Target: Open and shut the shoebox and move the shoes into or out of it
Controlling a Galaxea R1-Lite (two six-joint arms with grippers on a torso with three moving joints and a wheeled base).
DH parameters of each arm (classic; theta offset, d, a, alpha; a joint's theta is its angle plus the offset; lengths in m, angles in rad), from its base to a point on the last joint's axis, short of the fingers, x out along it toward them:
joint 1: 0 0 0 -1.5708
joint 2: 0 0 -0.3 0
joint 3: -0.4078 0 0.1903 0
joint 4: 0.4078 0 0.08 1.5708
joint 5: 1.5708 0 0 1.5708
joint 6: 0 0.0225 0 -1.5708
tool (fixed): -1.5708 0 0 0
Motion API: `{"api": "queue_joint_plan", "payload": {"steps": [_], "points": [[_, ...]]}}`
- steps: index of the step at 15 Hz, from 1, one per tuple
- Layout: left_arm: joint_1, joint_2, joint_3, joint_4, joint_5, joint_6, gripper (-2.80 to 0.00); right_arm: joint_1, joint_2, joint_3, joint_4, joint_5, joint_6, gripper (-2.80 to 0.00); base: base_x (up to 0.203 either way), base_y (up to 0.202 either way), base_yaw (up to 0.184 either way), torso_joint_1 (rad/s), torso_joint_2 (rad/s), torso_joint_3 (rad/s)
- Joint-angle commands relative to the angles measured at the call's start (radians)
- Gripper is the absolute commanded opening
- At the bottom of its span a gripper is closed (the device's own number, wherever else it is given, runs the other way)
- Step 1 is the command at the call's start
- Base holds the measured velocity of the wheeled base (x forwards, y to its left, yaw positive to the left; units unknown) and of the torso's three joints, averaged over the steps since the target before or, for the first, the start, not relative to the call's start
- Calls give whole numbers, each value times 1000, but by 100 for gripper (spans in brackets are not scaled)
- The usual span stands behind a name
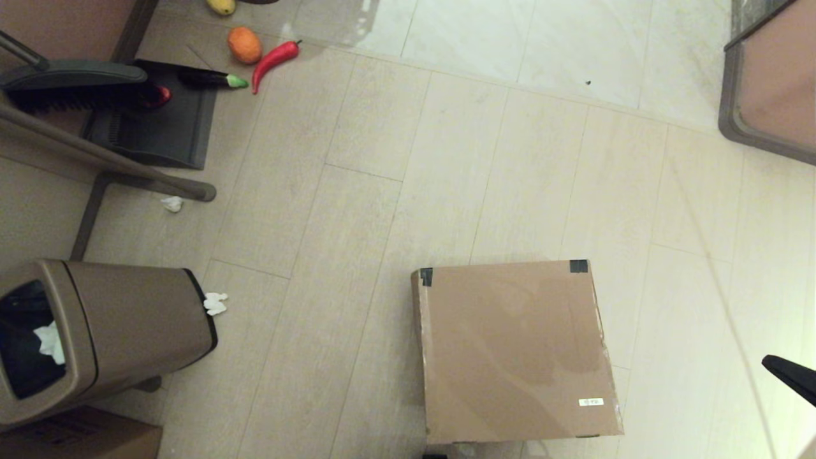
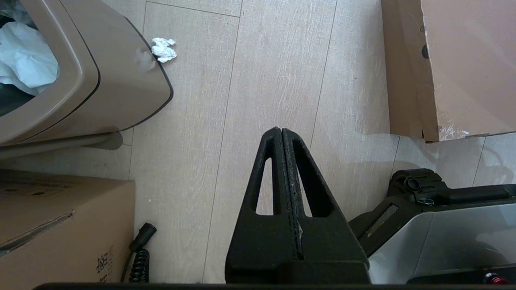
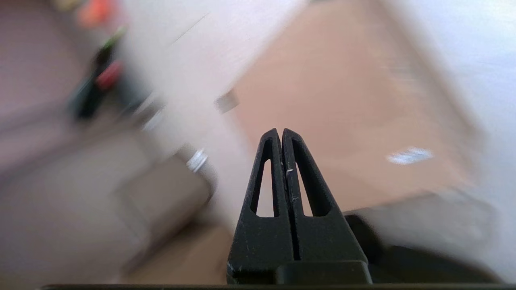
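One closed shoebox point(image 1: 513, 350) on pale floor tiles point(image 1: 395, 159) — bin point(image 1: 95, 331) nearby, both tools point(image 2: 281, 133) point(image 3: 281, 133) pinched together.

The right gripper point(image 1: 789, 376) shows in the head view only as a black tip at the right edge, low in the picture, pointing inward to the left. In its own wrist view the right gripper point(image 3: 281, 131) has both fingers point(image 3: 270, 177) pressed flat together, with nothing between them. The left gripper point(image 2: 281, 129) is outside the head view; its wrist view shows it held above the floor, its two black fingers point(image 2: 269, 177) likewise closed against each other and holding nothing. Beside it stands part of the robot's base point(image 2: 435, 225).
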Motion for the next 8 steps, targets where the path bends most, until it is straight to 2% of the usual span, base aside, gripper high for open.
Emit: {"api": "queue_joint_plan", "payload": {"steps": [1,3,6,7,8], "points": [[1,3,0,2,0,0,-280,63,-39,-6,175,-190,-40,-280,0,0,0,0,0,0],[0,3,0,2,0,1,-280,230,-160,-9,343,-387,-204,-280,0,0,0,0,0,0],[0,3,0,2,0,0,-280,529,-383,-1,492,-637,-534,-280,0,0,0,0,0,0],[0,3,0,2,0,0,-280,600,-464,0,564,-712,-619,-280,0,0,0,0,0,0],[1,3,0,2,0,0,-280,647,-555,1,642,-761,-668,-280,0,0,0,0,0,0]]}}
